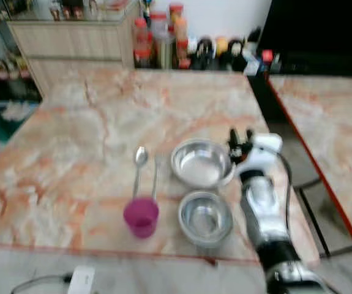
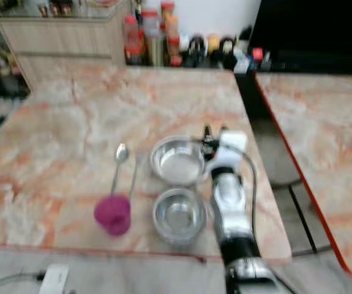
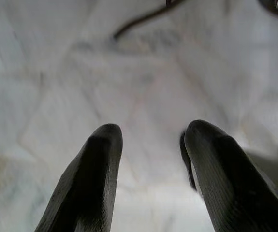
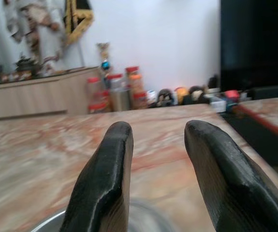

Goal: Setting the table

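Note:
On the marble table (image 1: 102, 122) lie a spoon (image 1: 139, 158) and a thin metal utensil (image 1: 155, 177) side by side. A magenta cup (image 1: 141, 216) stands at their near ends. To their right sit a large steel bowl (image 1: 201, 162) and, nearer me, a smaller steel bowl (image 1: 205, 217). My right gripper (image 1: 241, 135) hovers just past the large bowl's right rim, open and holding nothing. In the right wrist view the bowl's rim (image 4: 49, 221) shows below the fingers (image 4: 109, 164). My left gripper (image 3: 153, 130) hangs open over pale floor.
Jars and bottles (image 1: 163, 37) crowd the table's far edge. A second marble table (image 1: 335, 122) stands to the right across a narrow gap. A green bin (image 1: 4, 116) is on the left. A white part of my left gripper and its cable show over the floor in front.

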Available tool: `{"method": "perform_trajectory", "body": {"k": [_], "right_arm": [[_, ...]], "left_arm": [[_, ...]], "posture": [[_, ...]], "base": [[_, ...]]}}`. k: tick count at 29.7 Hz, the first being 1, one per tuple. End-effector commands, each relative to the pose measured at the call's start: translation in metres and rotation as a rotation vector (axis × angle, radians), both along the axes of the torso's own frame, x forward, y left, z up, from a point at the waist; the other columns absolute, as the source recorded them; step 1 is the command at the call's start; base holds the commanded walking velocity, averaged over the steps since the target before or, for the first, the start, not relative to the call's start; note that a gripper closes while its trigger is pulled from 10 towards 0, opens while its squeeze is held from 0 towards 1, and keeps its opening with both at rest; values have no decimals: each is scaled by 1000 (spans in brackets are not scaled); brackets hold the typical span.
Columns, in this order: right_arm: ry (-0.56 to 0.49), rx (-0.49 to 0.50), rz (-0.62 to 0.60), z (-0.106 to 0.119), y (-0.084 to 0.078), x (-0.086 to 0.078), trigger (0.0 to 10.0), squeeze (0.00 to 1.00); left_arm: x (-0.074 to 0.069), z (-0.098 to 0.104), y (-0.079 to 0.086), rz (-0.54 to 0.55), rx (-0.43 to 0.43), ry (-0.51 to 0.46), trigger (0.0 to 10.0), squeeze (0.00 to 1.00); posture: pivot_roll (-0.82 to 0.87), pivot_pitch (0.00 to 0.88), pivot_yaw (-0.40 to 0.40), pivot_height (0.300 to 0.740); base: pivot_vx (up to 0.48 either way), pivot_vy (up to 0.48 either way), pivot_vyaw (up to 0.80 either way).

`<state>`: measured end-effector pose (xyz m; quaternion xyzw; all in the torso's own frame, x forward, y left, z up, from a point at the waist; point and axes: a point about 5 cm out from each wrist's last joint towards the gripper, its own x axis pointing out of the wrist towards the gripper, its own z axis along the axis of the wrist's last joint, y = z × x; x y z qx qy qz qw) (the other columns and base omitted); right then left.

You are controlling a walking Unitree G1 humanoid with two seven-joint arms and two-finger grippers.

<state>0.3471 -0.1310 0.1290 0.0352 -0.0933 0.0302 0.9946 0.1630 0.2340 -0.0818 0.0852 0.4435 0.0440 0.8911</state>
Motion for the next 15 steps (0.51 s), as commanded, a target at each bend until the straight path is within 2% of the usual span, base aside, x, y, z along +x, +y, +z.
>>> {"method": "perform_trajectory", "body": {"k": [1,8,15], "right_arm": [[-8,1,-32,3,-11,0,10000,0],[-6,5,-31,3,-11,0,10000,0],[-3,10,-24,2,-10,-3,10000,0]], "left_arm": [[-1,-2,-8,-17,-12,9,10000,0],[0,-2,-8,-18,-12,8,10000,0],[1,-2,-10,-20,-16,5,10000,0]], "posture": [[-42,0,-15,740],[-40,0,-15,740],[-40,0,-16,740]], "base": [[330,0,0],[331,0,0],[0,0,0]]}}
